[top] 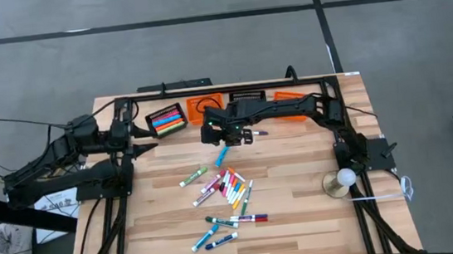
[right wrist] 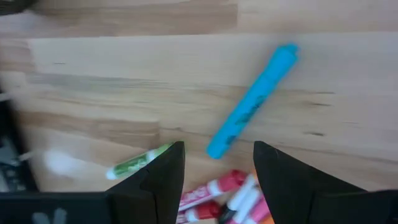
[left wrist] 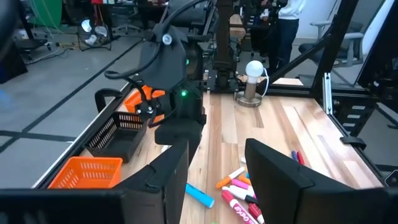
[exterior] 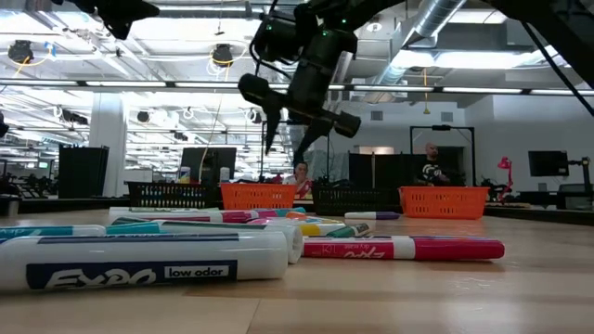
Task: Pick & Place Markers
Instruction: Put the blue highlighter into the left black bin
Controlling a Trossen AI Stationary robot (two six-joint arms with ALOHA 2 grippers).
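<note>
Overhead, the pale planked wooden surface (top: 302, 220) carries the markers (top: 226, 192), short cylindrical capped sticks lying loose in a scatter at mid-table, with a smaller group nearer the front edge. One blue marker (top: 222, 155) lies apart from the scatter, close under the right gripper (top: 248, 134), which hangs above the wood with its dark fingers (right wrist: 163, 177) spread and nothing between them. Another set of markers (top: 167, 119) sits packed in a black mesh basket (top: 153, 126) at the back edge, beside an orange mesh basket (top: 204, 106) and further baskets partly covered by the right arm. The left gripper (top: 140, 136) waits at the left side near that black basket, its fingers (left wrist: 273, 177) parted and empty. A white ball on a round base (top: 343, 179) stands near the right edge. Across the table at surface height, a white-barrelled marker (exterior: 139, 261) fills the foreground and hides most of the pile; a person (exterior: 431, 168) stands blurred in the room, possibly behind a desk.
</note>
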